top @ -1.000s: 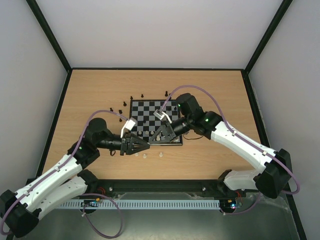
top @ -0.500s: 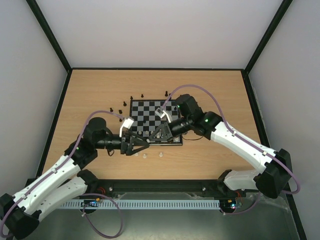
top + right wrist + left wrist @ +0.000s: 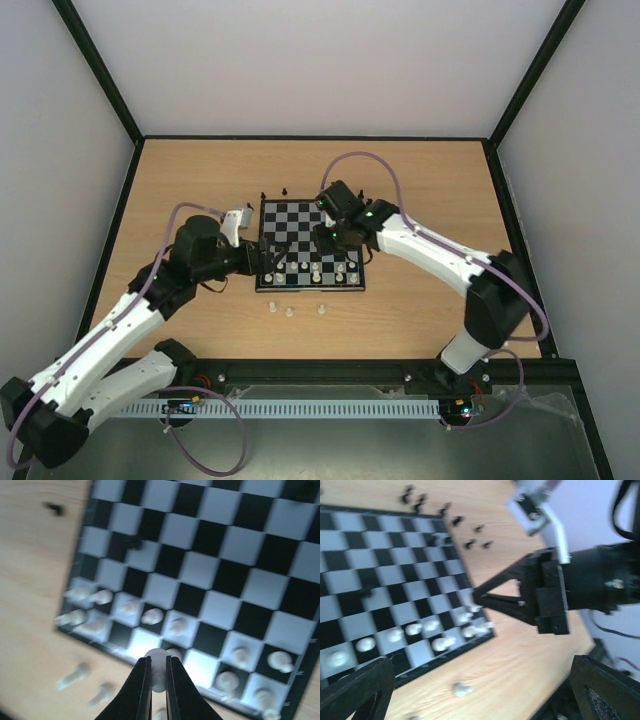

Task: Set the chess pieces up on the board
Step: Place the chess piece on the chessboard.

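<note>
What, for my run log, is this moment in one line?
left claw: open, empty | right claw: shut on white chess piece, above chessboard | loose white pieces: on table

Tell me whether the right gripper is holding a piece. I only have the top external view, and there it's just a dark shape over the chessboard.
Observer: Yes. In the right wrist view the right gripper is shut on a white chess piece, whose rounded head shows just above the fingertips.
Operator: And the left gripper? From above I can't see how its jaws stand.
Observer: It is open. In the left wrist view the left gripper has its jaws wide apart at the two bottom corners of the frame, with nothing between them.
</note>
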Motion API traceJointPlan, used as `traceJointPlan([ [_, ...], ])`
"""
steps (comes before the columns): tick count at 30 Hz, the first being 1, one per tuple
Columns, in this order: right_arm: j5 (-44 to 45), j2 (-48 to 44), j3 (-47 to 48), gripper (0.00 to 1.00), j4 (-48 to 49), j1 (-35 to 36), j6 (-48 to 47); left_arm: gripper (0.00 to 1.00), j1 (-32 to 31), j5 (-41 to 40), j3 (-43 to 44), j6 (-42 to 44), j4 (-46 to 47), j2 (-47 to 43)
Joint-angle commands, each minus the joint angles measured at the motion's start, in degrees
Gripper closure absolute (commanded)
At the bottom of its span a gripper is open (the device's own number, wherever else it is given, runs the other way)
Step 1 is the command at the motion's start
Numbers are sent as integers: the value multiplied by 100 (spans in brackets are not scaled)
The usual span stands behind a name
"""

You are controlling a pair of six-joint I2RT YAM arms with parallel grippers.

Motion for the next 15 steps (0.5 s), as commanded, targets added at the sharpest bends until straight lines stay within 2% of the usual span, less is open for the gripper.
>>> traceJointPlan([
  [1, 1804, 665, 310, 99, -747, 33, -155, 1, 68, -1372, 99, 151, -524, 334],
  [9, 2013, 1431, 392, 99, -690, 41, -174, 1, 199, -1592, -7, 161, -470, 352],
  [15, 1728, 1566, 292, 99, -532, 48, -200, 1, 232, -1546, -96, 141, -448, 283],
])
